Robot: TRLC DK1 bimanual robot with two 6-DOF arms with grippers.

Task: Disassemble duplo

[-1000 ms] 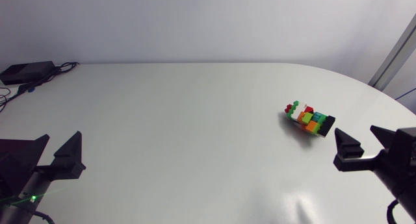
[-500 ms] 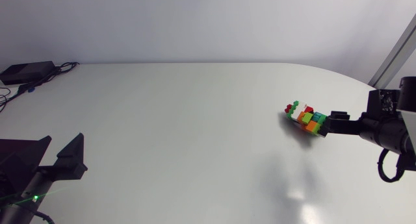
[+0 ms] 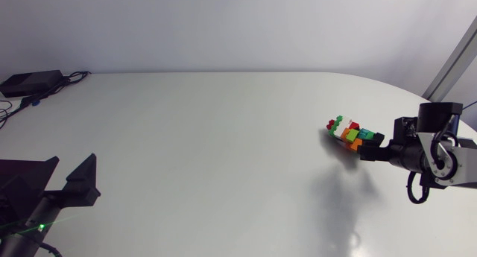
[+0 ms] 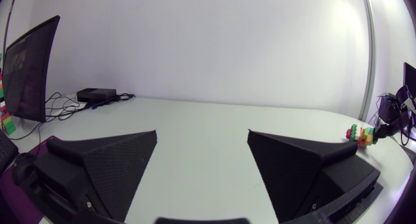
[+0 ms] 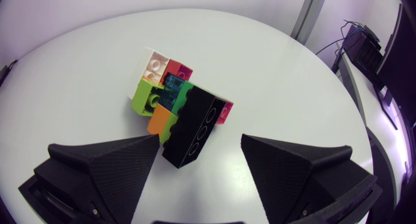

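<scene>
The right pincer (image 3: pixel 367 147) is open wide and holds nothing; it comes in from the right side of the white table (image 3: pixel 223 160), and its tips are right at the near right end of the duplo build (image 3: pixel 349 130); the build lies on the table at the right, a bit toward the far side, and all its bricks are stuck together in one lump; seen from the right arm's own camera, the two fingers stand far apart and the end of a long black brick (image 5: pixel 195 123) sits between them; one finger (image 5: pixel 110 162) is very close to the orange brick (image 5: pixel 158 120), but I cannot tell if it touches; the other finger (image 5: pixel 286 162) is apart from the bricks, with bare table in between; ahead of the black brick there is a lime brick (image 5: pixel 143 94), a green brick (image 5: pixel 186 94), a pink brick (image 5: pixel 180 73) and a white brick (image 5: pixel 156 63) at the far end; the left pincer (image 3: pixel 71 164) sits at the near left of the table, well apart from the build; it is open wide too, with nothing in it; from its own camera the build (image 4: pixel 361 134) looks small, far across the table; a black box (image 3: pixel 30 82) with wires lies at the far left corner.
</scene>
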